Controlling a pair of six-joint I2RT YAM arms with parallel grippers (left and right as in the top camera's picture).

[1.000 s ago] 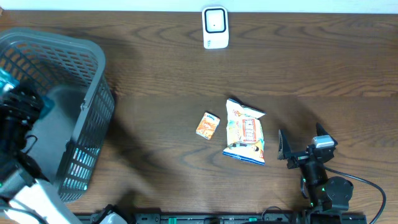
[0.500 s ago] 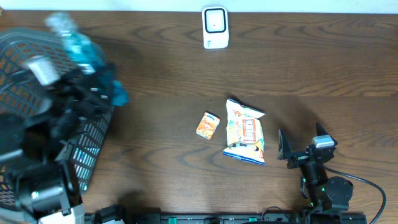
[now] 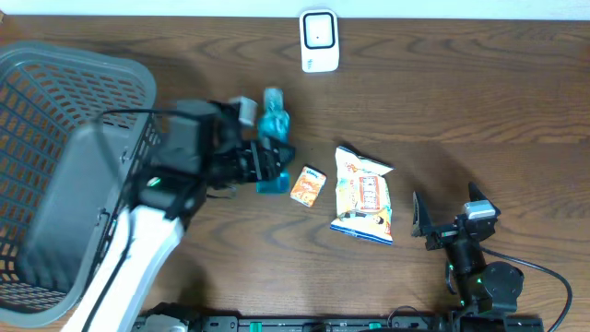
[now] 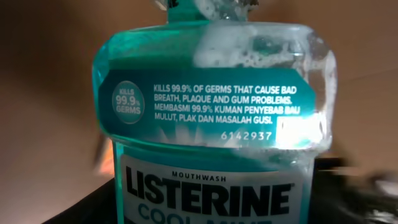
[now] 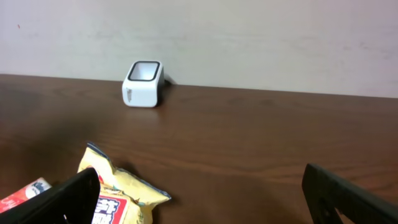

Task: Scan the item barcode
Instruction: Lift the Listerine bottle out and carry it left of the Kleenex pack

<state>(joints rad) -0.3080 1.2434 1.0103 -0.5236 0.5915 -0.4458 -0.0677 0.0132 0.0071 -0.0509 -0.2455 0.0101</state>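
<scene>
My left claw (image 3: 265,162) is clamping the Listerine mouthwash bottle (image 4: 214,118) over mid-desk (image 3: 479,101). My right claw (image 3: 447,212) is sitting with fingers wide apart near the desk's front edge, right side.

Obstacles: basket (image 3: 83,60) far left; small box (image 3: 308,186) and snack bag (image 3: 364,195) at centre of tabletop (image 3: 489,101). Open passage: between these and the scanner (image 3: 319,41); back right side.
</scene>
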